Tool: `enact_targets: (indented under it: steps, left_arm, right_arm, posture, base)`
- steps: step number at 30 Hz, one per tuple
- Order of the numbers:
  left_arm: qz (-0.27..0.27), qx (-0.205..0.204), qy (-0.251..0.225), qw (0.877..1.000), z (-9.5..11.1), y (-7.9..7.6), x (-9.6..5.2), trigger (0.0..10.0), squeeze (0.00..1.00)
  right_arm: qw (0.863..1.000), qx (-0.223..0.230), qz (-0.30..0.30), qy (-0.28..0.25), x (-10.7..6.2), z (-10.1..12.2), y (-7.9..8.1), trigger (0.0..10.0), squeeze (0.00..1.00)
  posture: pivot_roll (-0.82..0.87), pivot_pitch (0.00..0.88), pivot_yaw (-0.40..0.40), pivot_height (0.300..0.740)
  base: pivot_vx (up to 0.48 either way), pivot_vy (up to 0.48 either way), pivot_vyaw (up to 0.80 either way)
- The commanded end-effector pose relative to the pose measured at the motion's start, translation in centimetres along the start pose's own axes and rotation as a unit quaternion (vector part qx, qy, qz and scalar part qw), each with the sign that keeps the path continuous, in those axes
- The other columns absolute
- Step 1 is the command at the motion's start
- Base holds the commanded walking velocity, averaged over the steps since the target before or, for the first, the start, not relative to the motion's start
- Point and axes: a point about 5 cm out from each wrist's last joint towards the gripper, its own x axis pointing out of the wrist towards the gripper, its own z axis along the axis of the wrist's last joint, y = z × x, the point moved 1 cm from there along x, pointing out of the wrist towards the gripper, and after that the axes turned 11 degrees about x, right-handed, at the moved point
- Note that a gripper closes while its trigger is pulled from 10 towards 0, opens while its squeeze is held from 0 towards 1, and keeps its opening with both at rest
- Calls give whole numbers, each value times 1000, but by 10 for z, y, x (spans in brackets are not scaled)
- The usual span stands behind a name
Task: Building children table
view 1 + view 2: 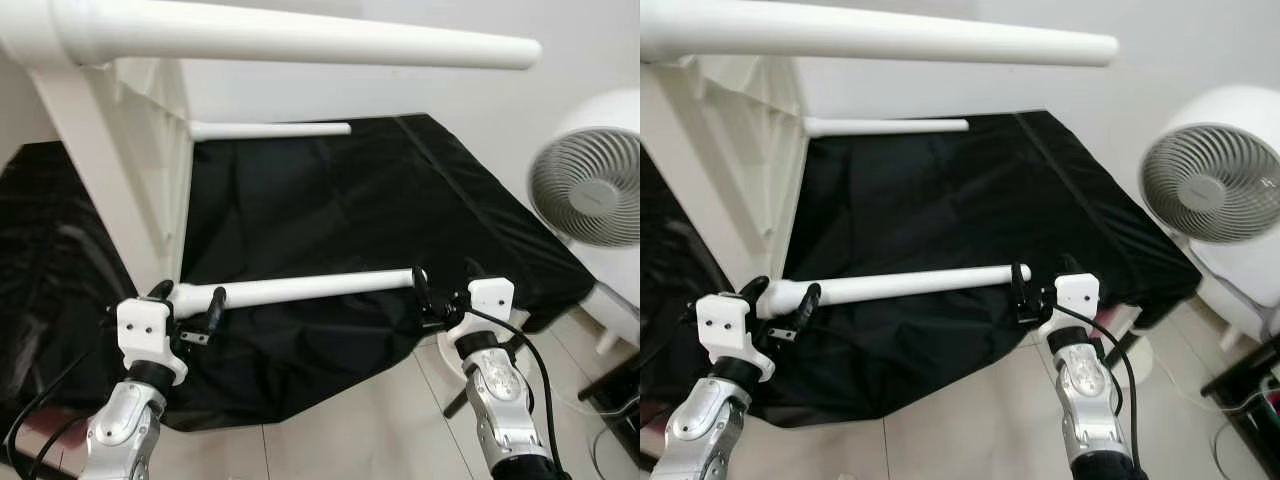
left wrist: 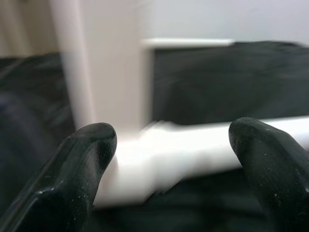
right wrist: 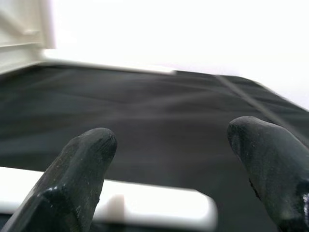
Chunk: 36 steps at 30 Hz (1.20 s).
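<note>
The white table leg (image 1: pixel 300 289) lies level between both arms, above a black sheet (image 1: pixel 340 200) spread over a table. The left end effector (image 1: pixel 190 305) straddles its thick end with fingers spread apart; the right end effector (image 1: pixel 432 298) sits at its thin tip, fingers likewise apart. Two more white legs (image 1: pixel 270 130) jut from the upended tabletop (image 1: pixel 120 170). A white fan (image 1: pixel 590 185) stands at right.

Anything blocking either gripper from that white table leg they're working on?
Nothing visible. The left gripper straddles the white leg near its thick end by the tabletop; the right gripper sits at the leg's free end, fingers apart, above the black cloth.
</note>
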Motion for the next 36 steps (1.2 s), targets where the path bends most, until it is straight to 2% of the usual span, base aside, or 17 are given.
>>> enact_targets:
  steps: [1,8,14,29,32,36]
  left_arm:
    - [26,6,8,1000,-3,2,-2,10000,0]
    - [28,14,10,999,-4,3,-5,10000,0]
    - [27,33,4,999,-1,11,-7,10000,0]
    - [25,54,5,998,0,17,-6,10000,0]
    - [24,55,5,998,0,17,-7,10000,0]
    - [24,56,6,998,0,17,-7,10000,0]
  right_arm:
    - [1000,-4,10,2,2,1,3,10000,0]
    - [1000,-11,15,3,4,2,1,10000,0]
    - [1000,-18,13,4,4,3,-3,10000,0]
    - [999,-37,20,6,2,2,0,10000,0]
    - [1000,-9,13,11,1,0,-1,10000,0]
    - [1000,-3,12,9,1,0,-2,10000,0]
  posture:
    - [115,11,-42,740]
    - [119,9,-51,740]
    - [125,8,-58,740]
    - [128,10,-53,740]
    - [128,13,-55,740]
    - [127,14,-57,740]
  base:
    - [0,0,800]
    - [0,0,800]
    - [0,0,800]
    - [0,0,800]
    - [0,0,800]
    - [0,0,200]
